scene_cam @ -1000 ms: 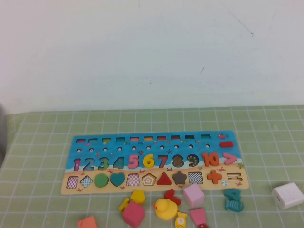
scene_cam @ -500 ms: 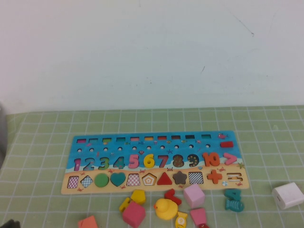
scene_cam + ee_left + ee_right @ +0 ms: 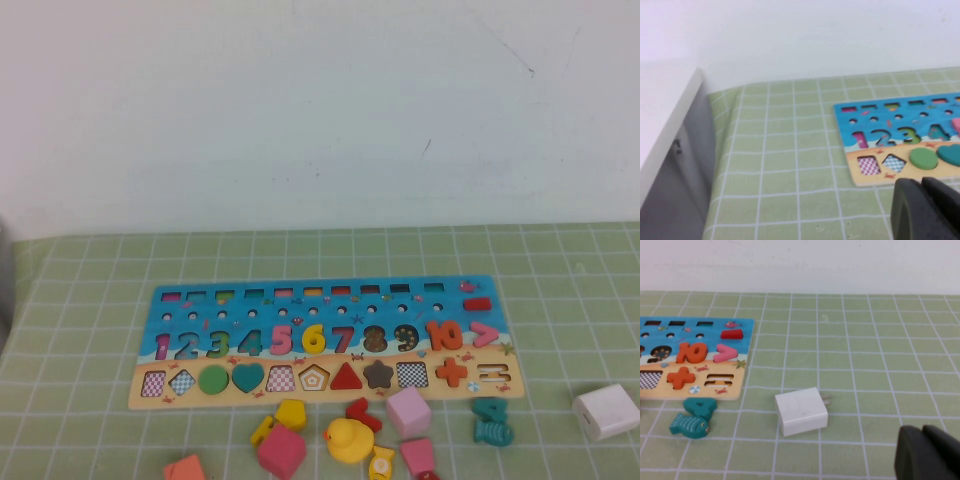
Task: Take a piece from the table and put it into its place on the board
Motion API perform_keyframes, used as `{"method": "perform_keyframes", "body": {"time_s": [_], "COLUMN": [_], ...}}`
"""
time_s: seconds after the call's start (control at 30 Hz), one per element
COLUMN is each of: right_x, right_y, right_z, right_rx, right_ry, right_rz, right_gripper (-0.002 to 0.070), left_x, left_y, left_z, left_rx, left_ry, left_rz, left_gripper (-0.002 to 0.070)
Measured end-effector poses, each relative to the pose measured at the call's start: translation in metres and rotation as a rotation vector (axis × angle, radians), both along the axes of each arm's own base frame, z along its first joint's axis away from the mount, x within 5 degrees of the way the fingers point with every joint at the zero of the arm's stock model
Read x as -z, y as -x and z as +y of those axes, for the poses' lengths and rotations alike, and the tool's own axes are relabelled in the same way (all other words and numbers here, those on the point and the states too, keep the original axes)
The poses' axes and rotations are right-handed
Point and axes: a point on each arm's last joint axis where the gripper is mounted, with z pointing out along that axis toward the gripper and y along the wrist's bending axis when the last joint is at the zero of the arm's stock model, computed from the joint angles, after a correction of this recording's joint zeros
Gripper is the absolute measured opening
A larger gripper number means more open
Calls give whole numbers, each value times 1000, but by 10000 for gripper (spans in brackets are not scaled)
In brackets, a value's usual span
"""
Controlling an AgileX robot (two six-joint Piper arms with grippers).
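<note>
The yellow "6" piece lies flat in the board's numeral row, between the pink 5 and the red 7. The blue and tan board lies on the green grid table. Neither gripper shows in the high view. In the left wrist view, my left gripper is shut and empty, held back from the board. In the right wrist view, my right gripper is shut and empty over the mat, to the right of the board's right end.
Loose pieces lie in front of the board: a yellow block, pink cubes, a yellow duck and a teal fish. A white charger lies at the right. A white cabinet stands left of the mat.
A dark tip showed at the bottom left corner of the high view half a second ago and is out of view now. The board and pieces have not moved.
</note>
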Motion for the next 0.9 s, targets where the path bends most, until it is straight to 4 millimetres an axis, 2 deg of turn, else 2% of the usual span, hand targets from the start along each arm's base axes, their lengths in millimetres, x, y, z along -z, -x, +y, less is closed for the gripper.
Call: {"method": "perform_keyframes", "body": {"time_s": [0.1, 0.37, 0.9], "right_x": [0, 0, 0], "right_y": [0, 0, 0], "right_z": [0, 0, 0], "right_rx": [0, 0, 0], "right_ry": [0, 0, 0], "right_rz": [0, 0, 0], "right_gripper": [-1, -1, -1], "left_x": [2, 6, 6], "left_y": [0, 1, 1], "left_z": [1, -1, -1], "left_rx": [-14, -45, -49], "left_ry": [11, 183, 211], "left_rz": [3, 54, 64], "left_gripper": [-1, -1, -1]}}
